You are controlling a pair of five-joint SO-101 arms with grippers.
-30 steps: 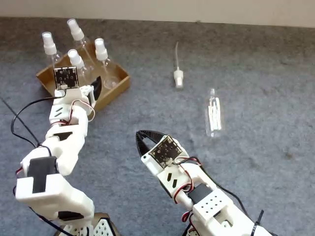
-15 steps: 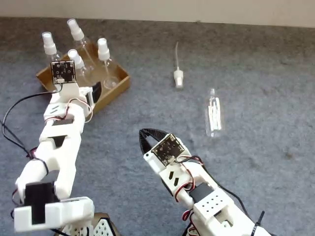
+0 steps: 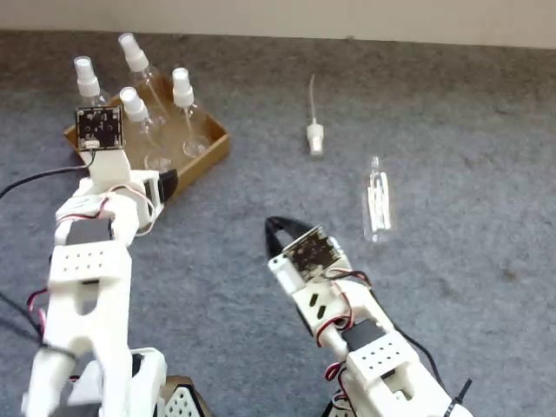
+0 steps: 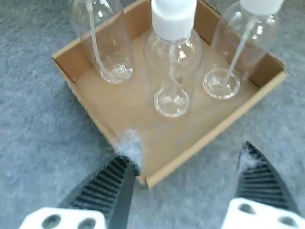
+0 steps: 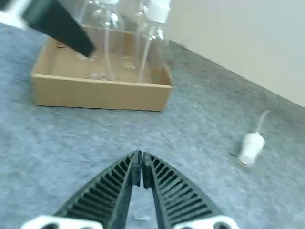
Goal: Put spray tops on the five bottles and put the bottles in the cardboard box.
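Carpet (image 3: 486, 104) holds four boxed bottles (image 3: 187, 117), one loose bottle (image 3: 376, 201), one spray top (image 3: 314, 137).

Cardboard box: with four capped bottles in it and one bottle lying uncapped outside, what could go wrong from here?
1. The left gripper hangs open at the cardboard box's near corner; a finger could catch the wall and topple the upright bottles.
2. The loose bottle lies on its side and may roll when gripped.
3. The spray top's thin tube could bend at the neck.
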